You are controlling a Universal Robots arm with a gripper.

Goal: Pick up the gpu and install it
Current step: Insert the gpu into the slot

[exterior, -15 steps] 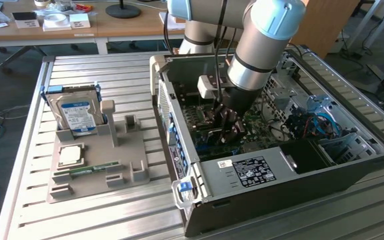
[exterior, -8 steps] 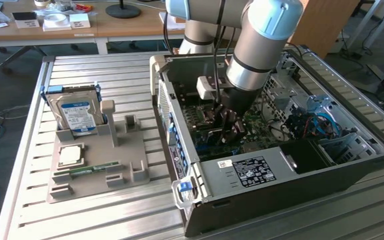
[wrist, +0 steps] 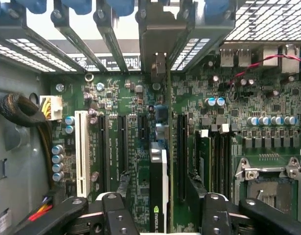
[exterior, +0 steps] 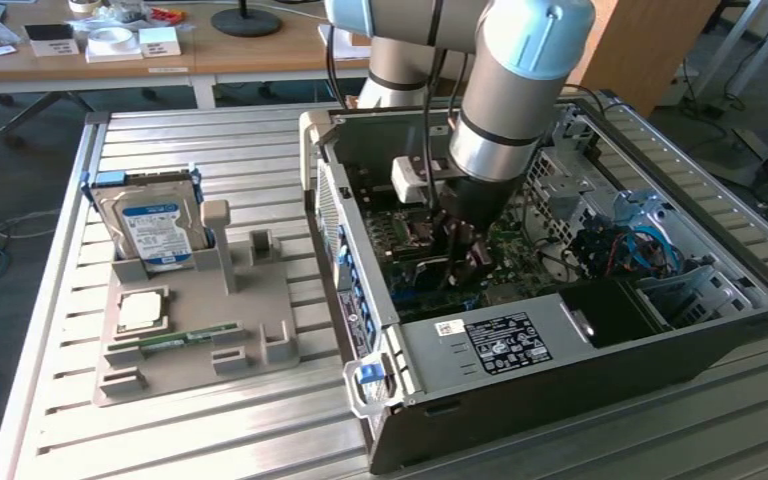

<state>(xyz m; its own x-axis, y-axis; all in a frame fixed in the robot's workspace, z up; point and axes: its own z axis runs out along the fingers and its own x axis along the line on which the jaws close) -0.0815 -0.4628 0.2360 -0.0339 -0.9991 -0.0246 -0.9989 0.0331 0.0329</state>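
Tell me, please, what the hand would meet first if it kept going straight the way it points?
Most likely the motherboard: the hand, open around the gpu, points down at it. The gap between them is hard to judge.

gripper (exterior: 462, 262) down inside the computer case (exterior: 704, 330), fingertips lost among dark motherboard parts in the exterior view. gpu (wrist: 159, 191) seen edge-on in the wrist view, cut off by the frame edge between the fingers (wrist: 120, 215); whether seated in its slot cannot be told. hard drive (exterior: 155, 228) label text too small to read. arm (exterior: 518, 80) cropped at the exterior view's upper edge.
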